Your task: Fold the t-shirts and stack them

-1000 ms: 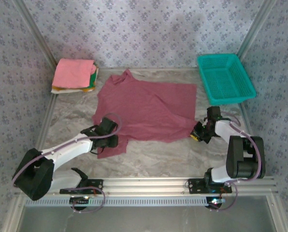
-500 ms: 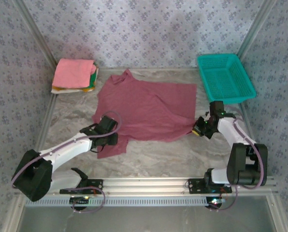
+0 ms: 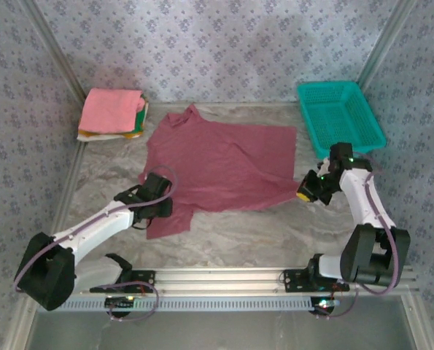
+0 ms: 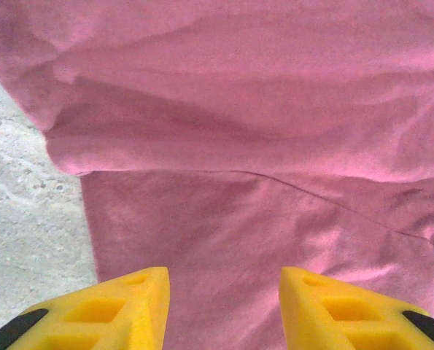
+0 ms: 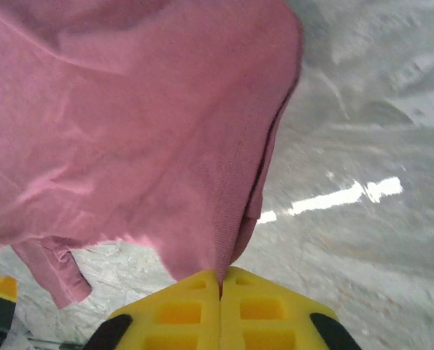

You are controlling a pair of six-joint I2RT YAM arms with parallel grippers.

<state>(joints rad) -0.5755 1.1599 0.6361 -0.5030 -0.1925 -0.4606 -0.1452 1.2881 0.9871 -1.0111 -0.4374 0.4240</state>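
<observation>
A maroon t-shirt [image 3: 224,160] lies spread on the marble table, with its neck toward the back left. My left gripper [image 3: 157,207] hovers open over the shirt's near-left sleeve; the wrist view shows the cloth [image 4: 238,131] under the spread yellow fingers of the gripper [image 4: 224,281]. My right gripper [image 3: 304,192] is shut on the shirt's near-right corner. In the right wrist view the hem [image 5: 235,211] runs into the closed pads of the gripper [image 5: 220,275] and the cloth hangs lifted off the table. A folded stack sits at the back left, with a pink t-shirt [image 3: 113,109] on top.
A teal mesh basket [image 3: 326,87] stands at the back right, close behind my right arm. Yellow-green cloth [image 3: 138,120] and white cloth [image 3: 93,135] show under the pink one. Bare marble table [image 3: 238,233] runs along the front. Patterned walls close in the sides and back.
My right gripper has risen, lifting the shirt's near-right corner upward. My left gripper has shifted slightly left over the sleeve.
</observation>
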